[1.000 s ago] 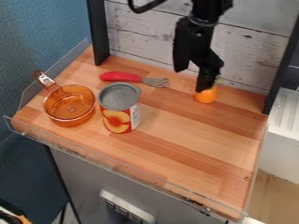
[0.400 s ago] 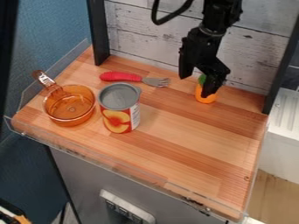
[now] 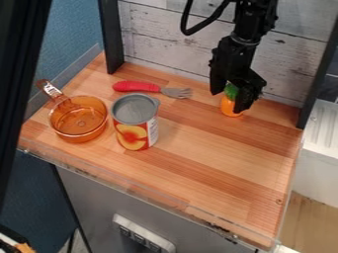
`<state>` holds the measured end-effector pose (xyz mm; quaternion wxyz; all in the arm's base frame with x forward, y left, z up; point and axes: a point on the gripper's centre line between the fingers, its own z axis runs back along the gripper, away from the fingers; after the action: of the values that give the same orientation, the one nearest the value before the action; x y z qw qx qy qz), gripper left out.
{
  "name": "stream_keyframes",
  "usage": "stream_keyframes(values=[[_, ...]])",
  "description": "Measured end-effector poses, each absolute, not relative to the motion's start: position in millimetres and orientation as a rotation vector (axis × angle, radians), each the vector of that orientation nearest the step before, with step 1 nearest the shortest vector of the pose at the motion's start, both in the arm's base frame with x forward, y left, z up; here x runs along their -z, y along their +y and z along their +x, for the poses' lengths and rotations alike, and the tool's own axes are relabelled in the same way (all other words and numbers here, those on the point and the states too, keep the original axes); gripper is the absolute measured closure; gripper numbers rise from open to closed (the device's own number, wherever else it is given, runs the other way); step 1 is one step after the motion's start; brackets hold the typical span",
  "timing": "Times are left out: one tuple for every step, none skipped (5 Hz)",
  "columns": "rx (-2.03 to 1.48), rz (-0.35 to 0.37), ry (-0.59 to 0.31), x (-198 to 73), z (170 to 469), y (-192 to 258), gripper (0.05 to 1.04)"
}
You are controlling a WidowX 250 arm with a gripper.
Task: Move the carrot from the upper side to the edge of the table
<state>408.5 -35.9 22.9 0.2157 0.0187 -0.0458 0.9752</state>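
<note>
- A wooden table (image 3: 198, 165) backs onto a whitewashed plank wall (image 3: 158, 32), with the carrot's pickup spot at the upper right, near that wall. The front edge (image 3: 151, 193) lies well apart from the spot, down the view; the right edge (image 3: 289, 173) lies nearer. Which edge the job means cannot be told.
- A black robot arm (image 3: 254, 22), the only one at the scene, drops in from the top, on the wall side of the table.
- Its gripper (image 3: 228, 102) hangs slanted over the carrot, jaws parted and clenched on nothing, one finger to the view's left and the other to its right, the latter lower and toward the camera.
- Between those fingers sits the carrot (image 3: 228, 106), its orange body low on the wood. Its long axis runs up the view, across the line from finger to finger, a good lie for a squeeze on its flanks. Whether it stands upright or lies toward the wall is hard to judge.
- The carrot's green top (image 3: 231, 90) points up into the jaws. A slim gap shows on the left flank; the right finger overlaps the body, contact uncertain. The grasp appears to be the step in hand, likely calling for slight centering, then closing; an off-center pinch could tip the carrot.
</note>
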Motion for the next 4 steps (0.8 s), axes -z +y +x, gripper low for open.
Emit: stream_keyframes(values=[[-2.709, 0.036, -0.128, -24, 410, -37, 0.481], [-2.709, 0.034, -0.130, -22, 410, -37, 0.491], [-2.711, 0.045, -0.122, -23, 408, -37, 0.491], [-2.707, -0.025, -0.085, -48, 410, -42, 0.492]])
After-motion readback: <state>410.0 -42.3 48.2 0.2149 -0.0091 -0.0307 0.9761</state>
